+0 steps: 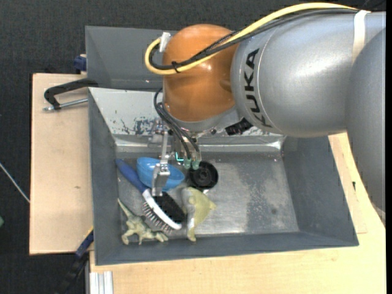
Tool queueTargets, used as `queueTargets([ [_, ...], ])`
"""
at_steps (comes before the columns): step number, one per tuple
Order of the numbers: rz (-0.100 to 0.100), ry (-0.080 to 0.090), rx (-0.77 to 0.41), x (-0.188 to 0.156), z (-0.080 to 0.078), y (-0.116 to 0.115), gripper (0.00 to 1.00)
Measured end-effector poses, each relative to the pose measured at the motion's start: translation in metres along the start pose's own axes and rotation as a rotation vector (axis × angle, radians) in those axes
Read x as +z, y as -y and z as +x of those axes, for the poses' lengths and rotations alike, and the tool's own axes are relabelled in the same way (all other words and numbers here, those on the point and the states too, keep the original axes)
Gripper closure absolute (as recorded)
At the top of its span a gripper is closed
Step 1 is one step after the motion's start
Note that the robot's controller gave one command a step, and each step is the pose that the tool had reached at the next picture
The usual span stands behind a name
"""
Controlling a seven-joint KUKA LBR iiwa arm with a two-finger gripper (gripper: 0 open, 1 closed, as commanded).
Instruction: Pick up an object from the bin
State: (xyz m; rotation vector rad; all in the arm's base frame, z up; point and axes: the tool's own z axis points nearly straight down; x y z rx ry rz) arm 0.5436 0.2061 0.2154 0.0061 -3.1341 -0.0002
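My gripper (163, 177) hangs under the orange cover, in the left half of the bin. One metal finger reaches down onto a light blue rounded thing (153, 169) and ends just above a black-and-white brush (163, 209). A black round disc (202, 174) lies just right of the finger. A pale yellow-green soft thing (197, 210) sits right of the brush. I see nothing held between the fingers.
A dark blue stick (128, 172) lies left of the light blue thing. A pale green toy figure (139, 228) lies along the bin's front wall at the left. The arm covers the bin's back right part.
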Motion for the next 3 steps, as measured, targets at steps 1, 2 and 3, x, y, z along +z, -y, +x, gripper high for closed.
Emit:
queueTargets([
  [1,-0.006,0.010,-0.211,0.121,0.009,0.035,0.00],
  [2,-0.005,-0.001,-0.209,0.123,0.011,0.035,1.00],
  [3,-0.001,0.022,-0.306,-0.014,0.013,0.042,1.00],
])
